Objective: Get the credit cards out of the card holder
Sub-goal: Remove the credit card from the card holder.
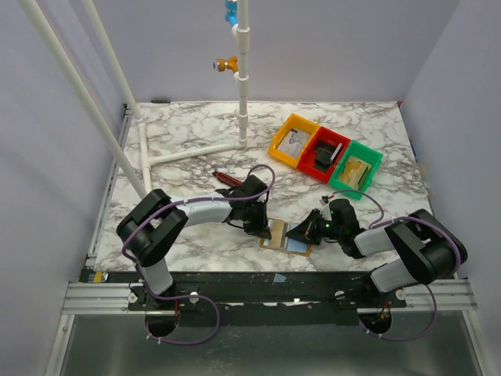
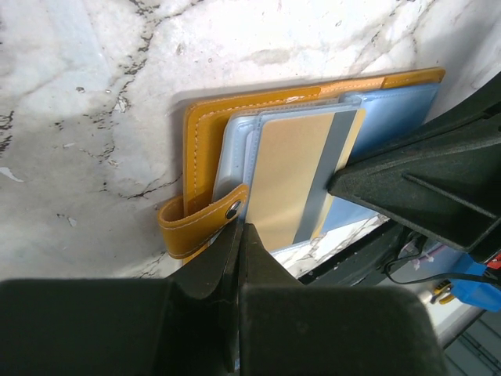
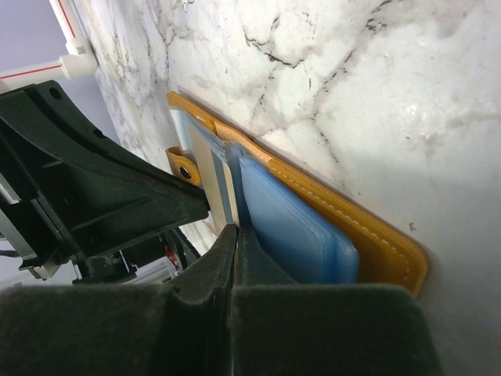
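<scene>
The yellow card holder (image 1: 278, 242) lies open on the marble table near the front edge, between both grippers. In the left wrist view its cover (image 2: 200, 141) holds clear sleeves, and a tan card with a grey stripe (image 2: 290, 176) sits in the top sleeve (image 2: 235, 145). A snap strap (image 2: 200, 227) hangs at the side. My left gripper (image 2: 239, 231) is shut, pinching the sleeve's near edge beside the strap. My right gripper (image 3: 237, 233) is shut on the tan card's (image 3: 210, 176) edge, next to blue sleeves (image 3: 297, 227). From above, the left gripper (image 1: 262, 227) and right gripper (image 1: 301, 232) flank the holder.
Yellow (image 1: 293, 141), red (image 1: 326, 154) and green (image 1: 356, 168) bins stand at the back right. A white pipe frame (image 1: 243, 117) rises at the back, with a diagonal pipe (image 1: 86, 102) on the left. A small dark red object (image 1: 227, 178) lies behind the left gripper.
</scene>
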Available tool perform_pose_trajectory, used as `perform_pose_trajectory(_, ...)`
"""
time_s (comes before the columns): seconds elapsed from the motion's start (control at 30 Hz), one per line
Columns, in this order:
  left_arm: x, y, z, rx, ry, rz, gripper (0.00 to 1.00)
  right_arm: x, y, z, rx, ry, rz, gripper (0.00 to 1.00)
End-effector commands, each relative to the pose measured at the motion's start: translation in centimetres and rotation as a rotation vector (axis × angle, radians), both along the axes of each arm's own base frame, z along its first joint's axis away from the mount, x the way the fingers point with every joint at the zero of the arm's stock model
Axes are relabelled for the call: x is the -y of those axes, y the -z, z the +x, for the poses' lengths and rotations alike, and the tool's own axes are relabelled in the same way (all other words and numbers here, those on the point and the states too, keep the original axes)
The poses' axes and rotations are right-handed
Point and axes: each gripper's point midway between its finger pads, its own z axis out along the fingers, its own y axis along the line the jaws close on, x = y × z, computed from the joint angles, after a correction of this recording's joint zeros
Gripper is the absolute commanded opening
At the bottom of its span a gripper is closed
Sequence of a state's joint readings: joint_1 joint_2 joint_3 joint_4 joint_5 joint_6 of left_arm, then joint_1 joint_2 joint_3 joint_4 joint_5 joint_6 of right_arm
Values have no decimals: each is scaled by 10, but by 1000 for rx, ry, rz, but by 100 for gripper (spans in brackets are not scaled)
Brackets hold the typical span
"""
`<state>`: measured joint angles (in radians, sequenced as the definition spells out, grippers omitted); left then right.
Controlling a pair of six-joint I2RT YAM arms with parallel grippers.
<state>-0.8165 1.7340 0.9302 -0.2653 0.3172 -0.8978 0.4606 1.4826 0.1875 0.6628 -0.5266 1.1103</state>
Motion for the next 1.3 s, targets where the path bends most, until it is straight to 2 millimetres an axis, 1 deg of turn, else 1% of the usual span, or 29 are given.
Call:
perform_pose_trajectory(0.0,-36,36,-8,-43,-61,118,0,5,2,0,12,12,-17,0)
perform_pose_trajectory(0.2,-45,41,-8,-56,-88,127,0,9,4,0,26,21,-49,1)
perform_pose_trajectory(0.7,-58,48,-9,-82,-155,124,0,20,10,-3,26,22,-100,1)
perform_pose_trajectory(0.97,-61,50,-10,-91,-182,100,0,26,10,-7,23,18,-119,1)
perform_pose_trajectory(1.27,-61,46,-9,-80,-180,82,0,30,2,-9,32,13,-133,1)
